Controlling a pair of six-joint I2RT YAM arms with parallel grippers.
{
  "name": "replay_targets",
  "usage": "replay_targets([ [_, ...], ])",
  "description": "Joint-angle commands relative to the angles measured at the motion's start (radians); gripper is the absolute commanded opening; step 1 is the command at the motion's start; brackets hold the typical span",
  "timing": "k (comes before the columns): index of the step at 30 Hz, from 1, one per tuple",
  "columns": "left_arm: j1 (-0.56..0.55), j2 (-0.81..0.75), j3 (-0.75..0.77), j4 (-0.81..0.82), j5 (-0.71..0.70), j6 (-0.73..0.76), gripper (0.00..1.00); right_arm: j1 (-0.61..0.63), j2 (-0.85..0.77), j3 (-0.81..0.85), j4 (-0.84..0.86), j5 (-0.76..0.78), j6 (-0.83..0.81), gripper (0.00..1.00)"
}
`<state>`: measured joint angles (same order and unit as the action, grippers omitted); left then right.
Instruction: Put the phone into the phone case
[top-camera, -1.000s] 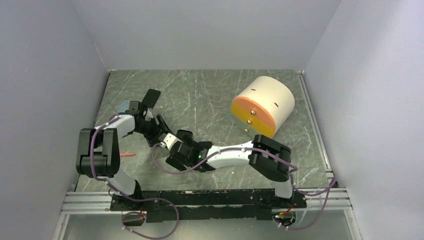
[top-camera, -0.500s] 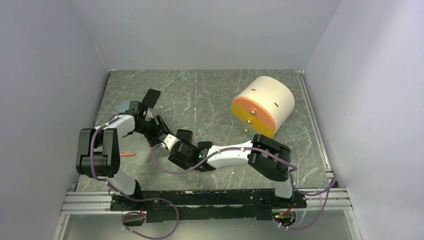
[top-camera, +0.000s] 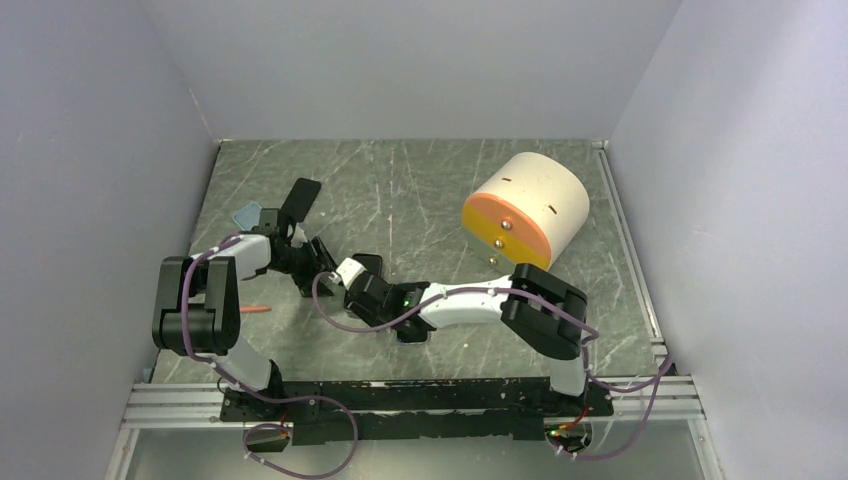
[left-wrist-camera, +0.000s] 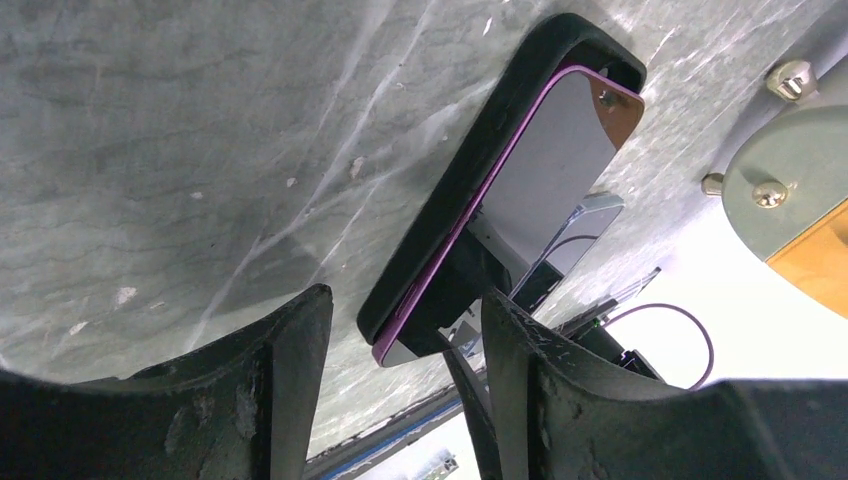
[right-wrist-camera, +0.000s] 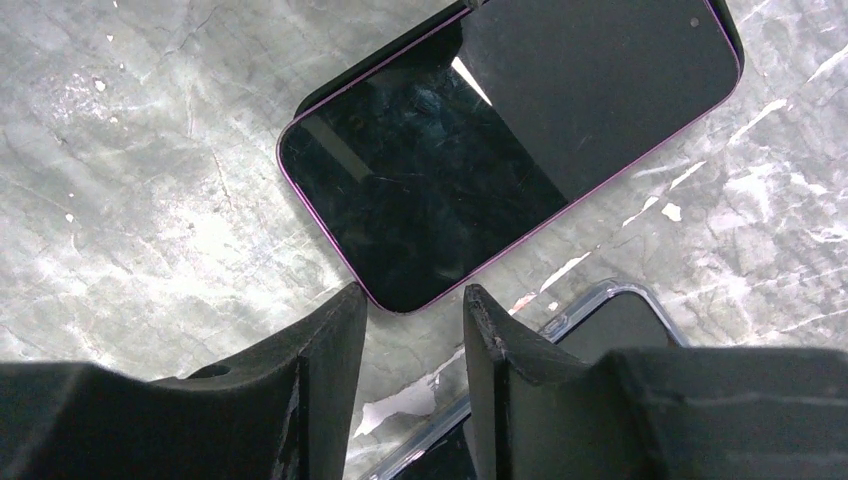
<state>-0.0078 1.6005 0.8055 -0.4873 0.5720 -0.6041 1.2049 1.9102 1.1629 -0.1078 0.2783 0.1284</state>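
A second ago my right gripper (right-wrist-camera: 412, 295) was in about the same place and its jaws were wide. Now it is just left of the middle, right up at the near end of the phone (right-wrist-camera: 450, 170). Its jaws have closed to a narrow gap, and the phone's corner is in that gap. My left gripper (left-wrist-camera: 400, 300) has closed a bit too, but its jaws are apart. The phone's end shows in the gap, and I cannot tell if a finger touches it.

The phone lies flat on the table (top-camera: 420, 190), left of the middle, between my two grippers. It sits in the black phone case (left-wrist-camera: 485, 150). The purple edge shows above the case wall on one long side, so I think it is not pushed all the way in. With both grippers close and getting narrower, I think I am set to press or squeeze it home.

Now I count:
- One phone.
- One black case around it.
- One more flat black thing (top-camera: 300, 195) at the far left.
- One clear-rimmed case (right-wrist-camera: 610, 330) just beside my right fingers.
- One big round drum (top-camera: 535, 195) at the far right.
- One small blue piece (top-camera: 245, 213).
- One little orange stick (top-camera: 256, 309) at the near left.
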Motion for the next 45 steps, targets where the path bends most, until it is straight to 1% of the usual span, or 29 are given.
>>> replay_targets([
  [1, 0.000, -0.031, -0.011, 0.047, 0.049, -0.003, 0.61, -0.014, -0.046, 0.019, 0.046, -0.016, 0.048, 0.44],
  [9, -0.008, -0.029, -0.020, 0.061, 0.081, -0.012, 0.68, -0.037, -0.045, 0.018, 0.063, 0.011, 0.083, 0.40],
  [11, -0.010, -0.027, -0.020, 0.061, 0.086, -0.010, 0.69, -0.037, -0.055, 0.005, 0.088, 0.001, 0.082, 0.37],
  [13, -0.013, -0.023, -0.022, 0.064, 0.084, -0.007, 0.69, -0.038, -0.056, -0.001, 0.104, -0.004, 0.084, 0.35],
  [20, -0.031, -0.002, -0.029, 0.104, 0.103, -0.035, 0.66, -0.045, -0.019, 0.040, 0.105, 0.010, 0.092, 0.33],
  [23, -0.040, -0.009, -0.042, 0.117, 0.093, -0.051, 0.64, -0.051, -0.002, 0.040, 0.105, 0.019, 0.113, 0.32],
  [27, -0.054, -0.014, -0.034, 0.094, 0.056, -0.034, 0.61, -0.065, 0.003, 0.037, 0.105, 0.010, 0.153, 0.32],
  [32, -0.069, -0.026, -0.015, 0.051, -0.005, -0.011, 0.64, -0.066, -0.010, 0.035, 0.139, 0.005, 0.168, 0.30],
  [38, -0.090, 0.006, -0.026, 0.099, 0.033, -0.040, 0.64, -0.068, 0.028, 0.059, 0.140, 0.003, 0.186, 0.28],
  [41, -0.109, 0.001, -0.028, 0.107, 0.032, -0.051, 0.56, -0.066, 0.047, 0.075, 0.113, 0.018, 0.187, 0.27],
  [45, -0.111, -0.009, -0.019, 0.089, 0.008, -0.057, 0.39, -0.069, 0.003, 0.067, 0.072, -0.005, 0.204, 0.33],
])
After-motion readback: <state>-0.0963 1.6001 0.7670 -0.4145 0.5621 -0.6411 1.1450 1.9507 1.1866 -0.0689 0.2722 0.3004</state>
